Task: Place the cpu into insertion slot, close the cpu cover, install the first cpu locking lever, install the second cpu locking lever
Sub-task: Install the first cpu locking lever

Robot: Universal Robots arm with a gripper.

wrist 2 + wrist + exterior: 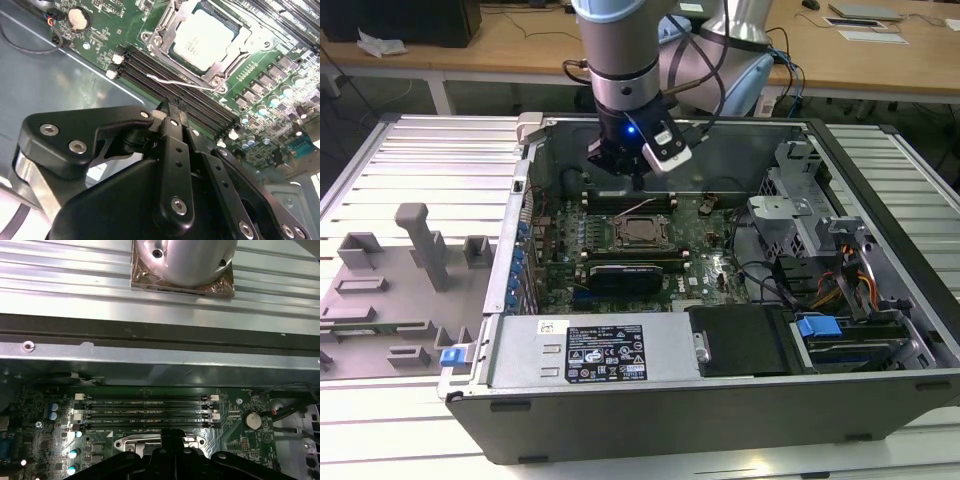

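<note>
Fingers (169,117) together above memory slots (145,65); cpu (205,32) in insertion slot (175,50), well apart

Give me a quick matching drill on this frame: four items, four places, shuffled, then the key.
Items
1. cpu
2. pincer
3. coin battery
4. grey fixture tray

Places
A. outside the case, on the exterior view's left
B. shut, hanging above the memory slots
C. mid-board, with the cpu cover down around it
D. on the board, near one end of the memory slots

Pairs: 1-C, 2-B, 3-D, 4-A
</note>
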